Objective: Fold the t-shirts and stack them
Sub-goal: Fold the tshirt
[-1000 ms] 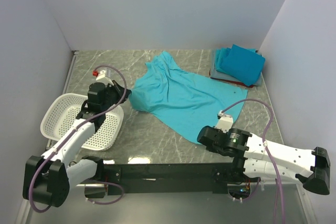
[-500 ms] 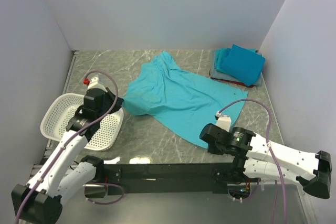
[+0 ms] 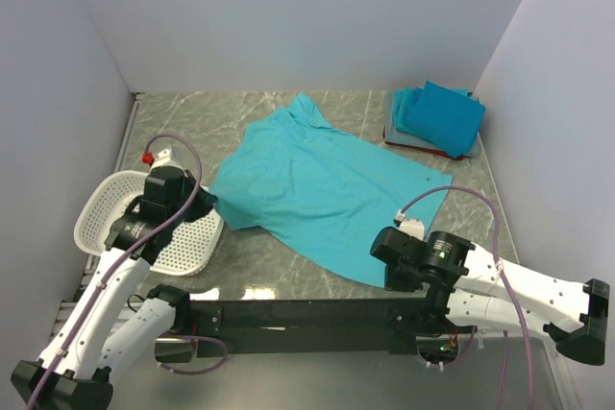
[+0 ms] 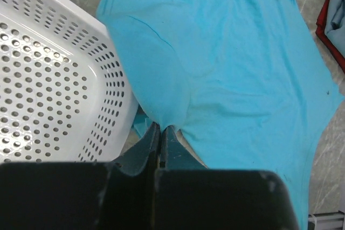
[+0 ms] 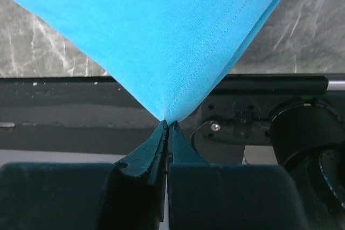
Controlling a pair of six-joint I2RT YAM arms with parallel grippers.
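Stretching step, top view: the shirt [image 3: 327,189] lies open and nearly flat on the table [image 3: 192,117], drawn between two opposite corners. I judge this to be flattening ahead of the first fold.
Left gripper, top view: the left gripper [image 3: 210,202] is raised at the shirt's left corner, over the basket's edge.
Right gripper, top view: the right gripper [image 3: 382,274] holds the near corner, close to the table's front edge.
Stack, top view: the stack [image 3: 437,120] sits in the far right corner, well apart from the spread shirt. It is teal on top, with pale and red edges beneath.
Left wrist view, grip: the fingers are pressed together on a pinch of cloth. The fabric fans out from the tips with a few soft creases. The basket wall stands just left of the cloth, and contact cannot be confirmed.
Right wrist view, grip: the fingers are clamped on the hemmed corner. The cloth rises from them in a sharp, taut V, and the corner hangs over the black rail [image 5: 64,111] in front of the marble.
Reason for hold: pinching opposite corners puts tension across the whole panel, which takes out wrinkles and squares the shirt.
Progress: judged partway, with some shirts stacked and this one not yet folded.
Risk: the left corner may catch on the basket rim.
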